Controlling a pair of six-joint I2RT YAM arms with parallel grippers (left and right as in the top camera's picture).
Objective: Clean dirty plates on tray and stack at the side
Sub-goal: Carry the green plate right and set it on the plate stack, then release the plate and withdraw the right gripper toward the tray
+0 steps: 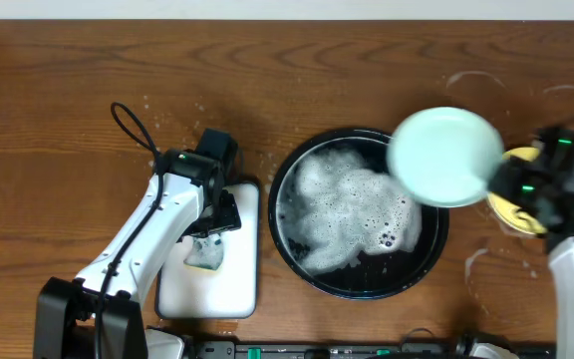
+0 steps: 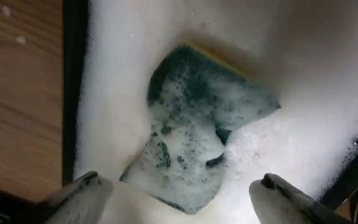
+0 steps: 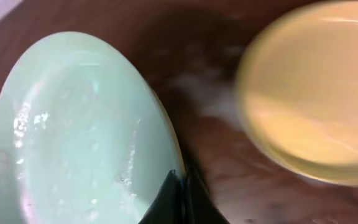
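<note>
We find open tabletop along the far edge and at the far left, with room for either arm. The foamy black tray fills the middle. The mint plate, pinched at its edge by the right gripper, overhangs the tray's far right rim, with the yellow plate just beside it. The left gripper, fingers spread, hangs over the sponge in the white tray.
</note>
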